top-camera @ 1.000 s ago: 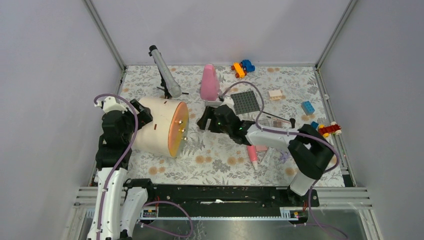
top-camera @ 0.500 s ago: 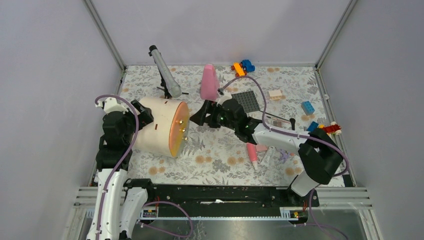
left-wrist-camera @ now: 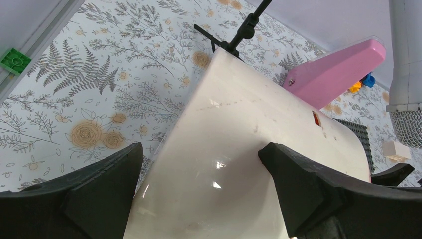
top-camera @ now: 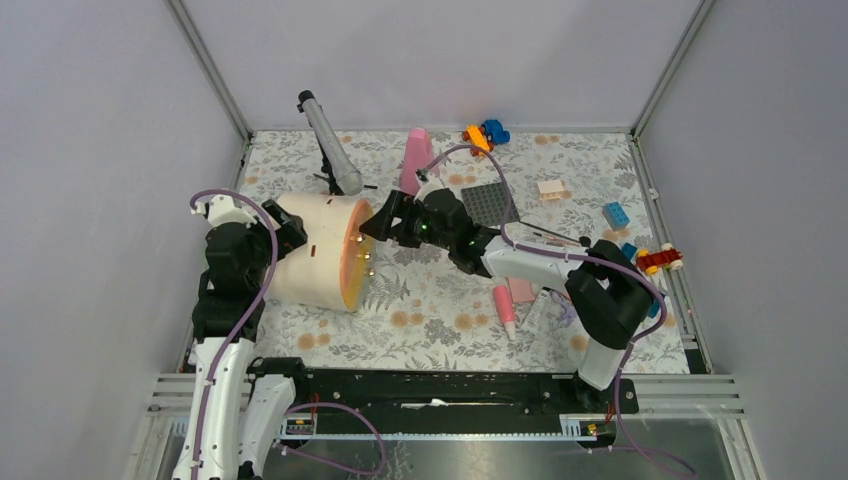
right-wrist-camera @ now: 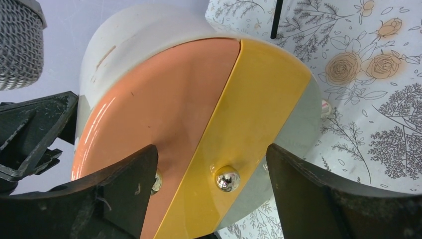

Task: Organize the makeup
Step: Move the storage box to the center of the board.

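Note:
A cream round drawer case [top-camera: 305, 250] lies on its side, its orange and yellow drawer fronts [top-camera: 355, 255] facing right. My left gripper [top-camera: 272, 228] is open, its fingers straddling the case's cream back [left-wrist-camera: 239, 149]. My right gripper [top-camera: 380, 224] is open at the case's face. Its fingers straddle a gold knob [right-wrist-camera: 227, 179] on the yellow drawer [right-wrist-camera: 249, 114]. A second knob [right-wrist-camera: 157, 181] sits by the left finger. A pink tube [top-camera: 506, 310], a pink square compact [top-camera: 522, 290], a small pale tube [top-camera: 535, 312] and thin brushes [top-camera: 550, 236] lie on the mat under the right arm. Sponge and puff are out of view.
A tall pink cone bottle [top-camera: 415, 160] and a grey cylinder on a tripod [top-camera: 330, 140] stand behind the case. A dark studded plate [top-camera: 490, 203] and toy bricks [top-camera: 485, 135] [top-camera: 616, 213] [top-camera: 660, 260] lie at the back right. Walls enclose the floral mat.
My right gripper has moved left from the middle of the mat to the case's drawer face. The left arm and the case have not moved.

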Action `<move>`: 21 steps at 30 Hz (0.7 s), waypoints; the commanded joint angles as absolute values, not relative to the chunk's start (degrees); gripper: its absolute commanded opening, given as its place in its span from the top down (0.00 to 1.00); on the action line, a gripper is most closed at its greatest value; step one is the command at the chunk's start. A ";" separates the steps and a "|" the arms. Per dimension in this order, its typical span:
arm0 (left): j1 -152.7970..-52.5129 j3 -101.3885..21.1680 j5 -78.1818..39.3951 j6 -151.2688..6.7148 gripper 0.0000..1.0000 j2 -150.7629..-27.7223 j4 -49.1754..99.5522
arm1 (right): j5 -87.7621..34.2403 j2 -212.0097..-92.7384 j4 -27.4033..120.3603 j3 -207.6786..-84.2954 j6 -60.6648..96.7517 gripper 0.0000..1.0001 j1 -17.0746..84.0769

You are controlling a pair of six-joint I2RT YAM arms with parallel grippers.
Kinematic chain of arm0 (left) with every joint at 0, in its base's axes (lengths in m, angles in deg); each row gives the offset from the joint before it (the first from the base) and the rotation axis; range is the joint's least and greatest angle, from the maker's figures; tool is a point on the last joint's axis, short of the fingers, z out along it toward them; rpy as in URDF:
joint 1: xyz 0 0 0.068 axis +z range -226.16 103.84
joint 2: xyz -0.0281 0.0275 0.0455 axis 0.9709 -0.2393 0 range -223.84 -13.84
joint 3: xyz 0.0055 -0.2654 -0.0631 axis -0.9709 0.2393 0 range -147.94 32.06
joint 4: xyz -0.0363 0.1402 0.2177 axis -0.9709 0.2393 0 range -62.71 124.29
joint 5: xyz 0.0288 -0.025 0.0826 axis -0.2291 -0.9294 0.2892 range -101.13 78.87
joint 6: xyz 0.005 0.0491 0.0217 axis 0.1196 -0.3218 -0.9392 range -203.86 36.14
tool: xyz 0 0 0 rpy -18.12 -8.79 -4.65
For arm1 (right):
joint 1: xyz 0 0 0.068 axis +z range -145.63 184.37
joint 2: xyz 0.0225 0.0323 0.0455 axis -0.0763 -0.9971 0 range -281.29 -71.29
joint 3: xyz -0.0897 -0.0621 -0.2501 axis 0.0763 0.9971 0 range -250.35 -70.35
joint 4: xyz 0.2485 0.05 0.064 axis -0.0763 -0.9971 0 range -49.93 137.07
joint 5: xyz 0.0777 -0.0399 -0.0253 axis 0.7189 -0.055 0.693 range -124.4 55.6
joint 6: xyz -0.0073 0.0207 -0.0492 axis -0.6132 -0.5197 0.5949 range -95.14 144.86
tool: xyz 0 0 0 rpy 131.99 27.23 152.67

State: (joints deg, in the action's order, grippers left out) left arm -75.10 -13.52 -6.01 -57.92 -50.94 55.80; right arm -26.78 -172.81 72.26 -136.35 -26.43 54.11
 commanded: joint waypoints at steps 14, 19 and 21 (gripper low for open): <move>-75.89 -12.06 -8.14 -57.67 0.01 -50.95 57.88 | -33.00 -172.13 70.69 -129.61 -30.18 0.13 54.82; -75.87 -12.07 -8.36 -57.84 0.01 -50.84 57.88 | -32.28 -178.86 67.85 -139.47 -30.16 0.13 54.82; -77.15 -12.06 -8.45 -57.93 0.01 -51.07 57.88 | -33.06 -180.89 66.55 -143.17 -30.05 0.13 54.82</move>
State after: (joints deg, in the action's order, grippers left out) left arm -75.16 -13.52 -6.01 -57.92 -50.92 55.83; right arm -30.89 -177.94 67.98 -135.26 -29.51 54.35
